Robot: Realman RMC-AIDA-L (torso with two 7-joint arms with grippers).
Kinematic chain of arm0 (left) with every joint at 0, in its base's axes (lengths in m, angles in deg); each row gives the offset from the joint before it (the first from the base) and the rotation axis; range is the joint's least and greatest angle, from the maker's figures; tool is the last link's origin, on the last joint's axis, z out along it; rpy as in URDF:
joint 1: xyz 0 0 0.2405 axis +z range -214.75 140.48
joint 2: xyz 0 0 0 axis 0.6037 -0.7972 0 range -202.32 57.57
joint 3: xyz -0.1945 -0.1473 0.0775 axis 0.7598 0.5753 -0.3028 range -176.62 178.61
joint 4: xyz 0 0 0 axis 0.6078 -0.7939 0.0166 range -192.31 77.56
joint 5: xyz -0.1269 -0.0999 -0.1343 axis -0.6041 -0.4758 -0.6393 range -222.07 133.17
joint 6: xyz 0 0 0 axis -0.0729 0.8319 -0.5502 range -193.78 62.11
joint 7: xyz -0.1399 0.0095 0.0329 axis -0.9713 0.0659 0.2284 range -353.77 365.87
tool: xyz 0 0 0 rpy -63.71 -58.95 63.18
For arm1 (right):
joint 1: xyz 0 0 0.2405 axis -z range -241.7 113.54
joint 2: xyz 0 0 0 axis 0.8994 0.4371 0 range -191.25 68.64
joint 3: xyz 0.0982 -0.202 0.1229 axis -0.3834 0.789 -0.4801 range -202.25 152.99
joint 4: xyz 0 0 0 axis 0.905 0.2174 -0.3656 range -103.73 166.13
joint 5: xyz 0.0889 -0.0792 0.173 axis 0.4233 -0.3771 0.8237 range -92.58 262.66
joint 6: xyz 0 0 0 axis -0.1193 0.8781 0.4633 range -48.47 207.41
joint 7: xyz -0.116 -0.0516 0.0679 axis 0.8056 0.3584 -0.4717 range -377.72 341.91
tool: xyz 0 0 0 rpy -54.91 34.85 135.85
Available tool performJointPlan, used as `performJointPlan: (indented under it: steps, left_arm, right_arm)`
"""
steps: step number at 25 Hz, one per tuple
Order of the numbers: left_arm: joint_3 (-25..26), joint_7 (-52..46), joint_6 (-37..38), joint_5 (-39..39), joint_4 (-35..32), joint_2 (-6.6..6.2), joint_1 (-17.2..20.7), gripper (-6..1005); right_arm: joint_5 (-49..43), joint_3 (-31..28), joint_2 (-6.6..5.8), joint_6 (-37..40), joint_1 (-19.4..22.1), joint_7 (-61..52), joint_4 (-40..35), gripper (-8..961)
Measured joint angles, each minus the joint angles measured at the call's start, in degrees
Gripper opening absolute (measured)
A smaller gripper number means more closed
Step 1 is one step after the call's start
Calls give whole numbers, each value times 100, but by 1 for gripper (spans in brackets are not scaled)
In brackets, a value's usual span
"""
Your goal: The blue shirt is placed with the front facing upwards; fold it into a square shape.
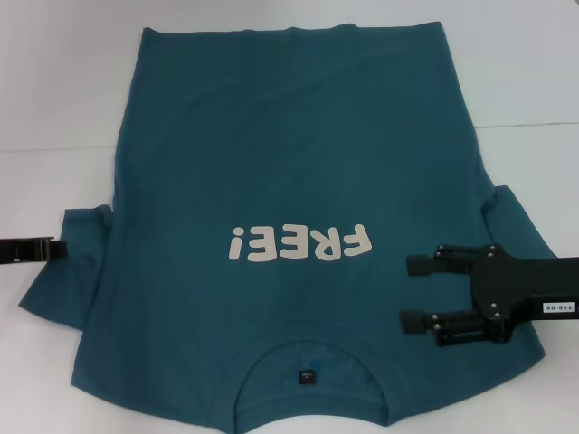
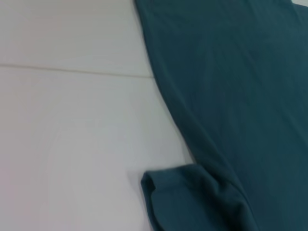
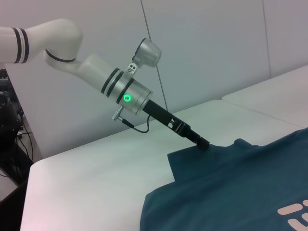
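White "FREE!" — on the blue shirt (image 1: 271, 163), "140-06" — label on the right gripper (image 1: 418, 291)

The blue shirt (image 1: 289, 181) lies spread flat, front up, collar nearest the robot and hem at the far edge. White letters "FREE!" (image 1: 298, 244) cross the chest, reading upside down from the head view. A small dark label (image 1: 308, 373) sits inside the round collar. Both short sleeves spread sideways, slightly rumpled.
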Motion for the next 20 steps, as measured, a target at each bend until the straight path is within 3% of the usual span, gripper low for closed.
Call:
performJointPlan:
  steps: [9, 20]
  left_arm:
    - [-20, -28, 218, 3, -70, -121, -164, 49]
    - [-81, -419, 587, 654, -532, -119, -351, 48]
  right_arm:
    - [24, -18, 0, 0, -9, -11, 0, 904]
    - [45, -17, -27, -15, -35, -44, 0, 902]
